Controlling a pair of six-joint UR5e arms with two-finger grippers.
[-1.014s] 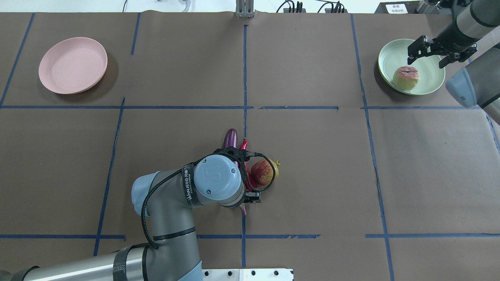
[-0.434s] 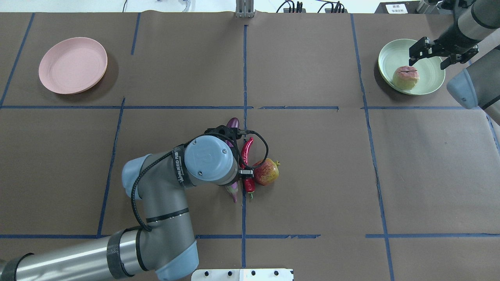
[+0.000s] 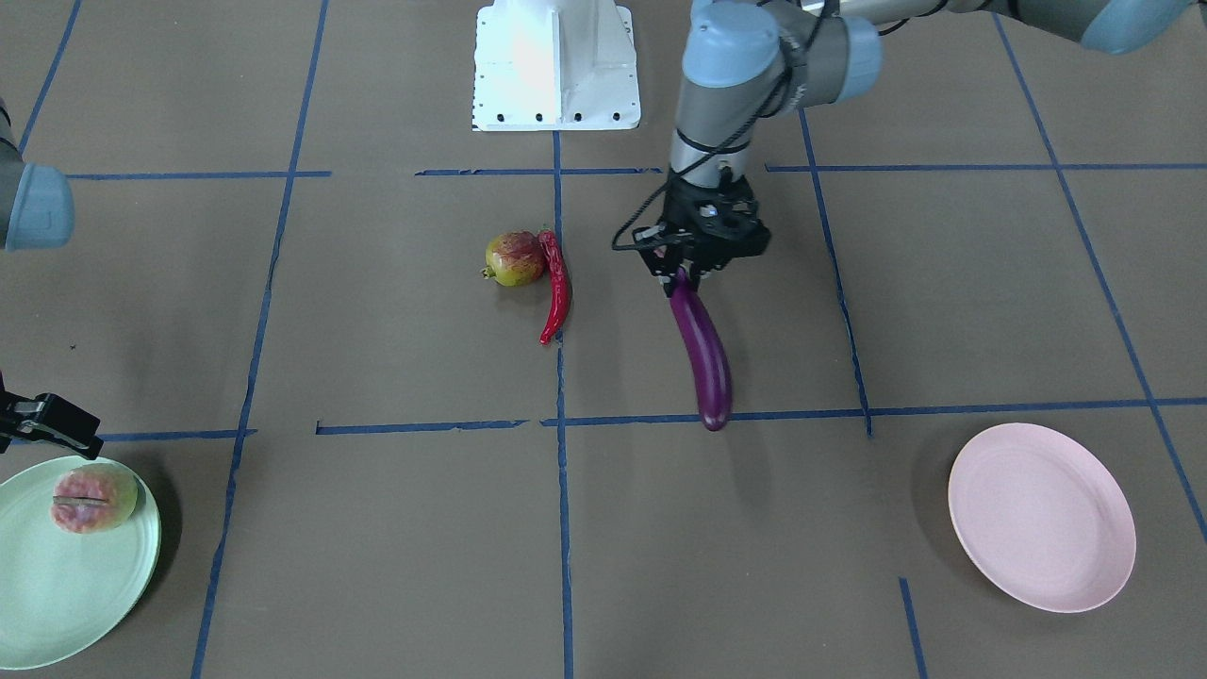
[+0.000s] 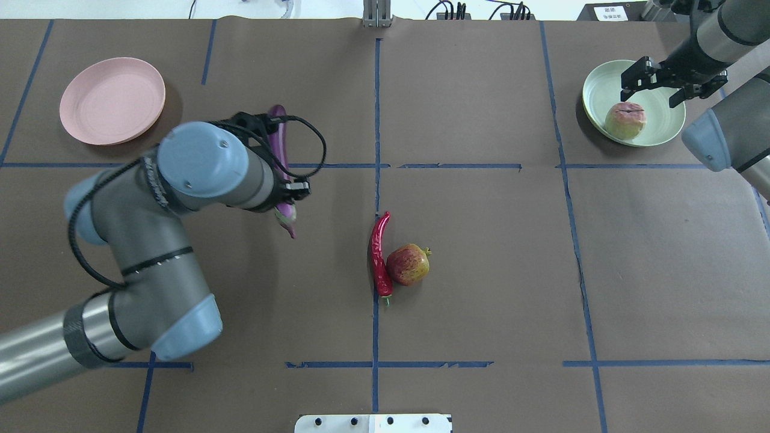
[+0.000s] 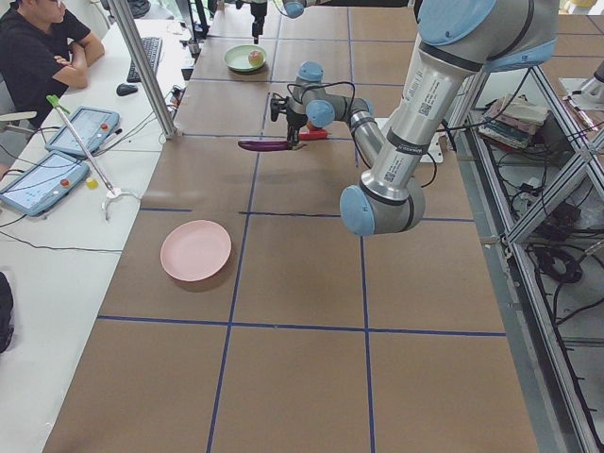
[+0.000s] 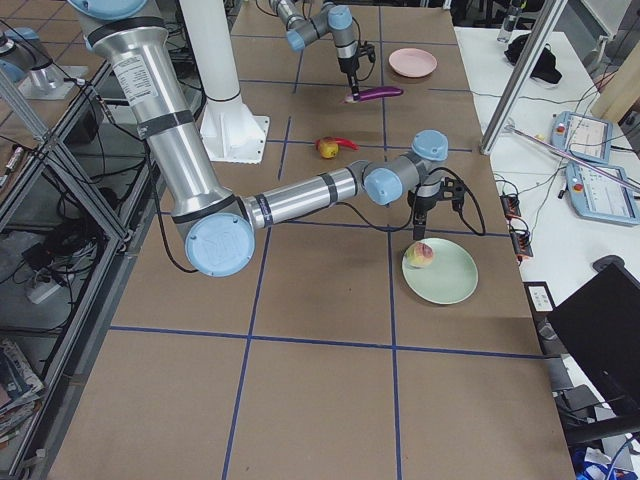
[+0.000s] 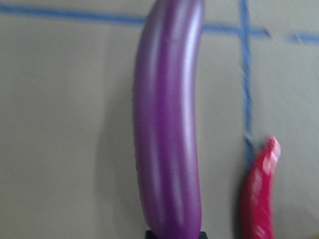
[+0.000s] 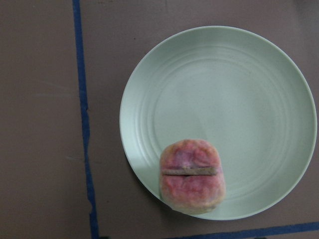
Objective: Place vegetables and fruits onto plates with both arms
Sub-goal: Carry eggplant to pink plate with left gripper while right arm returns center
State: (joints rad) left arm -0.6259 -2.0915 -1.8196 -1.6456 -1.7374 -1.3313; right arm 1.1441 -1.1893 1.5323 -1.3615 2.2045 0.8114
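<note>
My left gripper (image 3: pixel 693 267) is shut on the stem end of the purple eggplant (image 3: pixel 704 354) and holds it above the table, between the centre and the pink plate (image 4: pixel 112 100). The eggplant also shows in the overhead view (image 4: pixel 278 129) and the left wrist view (image 7: pixel 169 124). The red chili (image 4: pixel 379 249) and the red and yellow-green fruit (image 4: pixel 408 264) lie touching at the table's centre. My right gripper (image 4: pixel 651 96) is open and empty above the mint plate (image 4: pixel 665 129). The pale green and pink fruit (image 4: pixel 624 119) rests near that plate's rim.
The white base block (image 3: pixel 556 66) stands at the robot's edge. Blue tape lines divide the brown table cover. An operator (image 5: pixel 38 57) and tablets (image 5: pixel 38 179) are at a side table beyond the far edge, by a metal post (image 5: pixel 142 66).
My left arm has lifted the eggplant out of the pile and carried it left and away, toward the pink plate. The chili and fruit stayed. The right gripper has barely moved.
</note>
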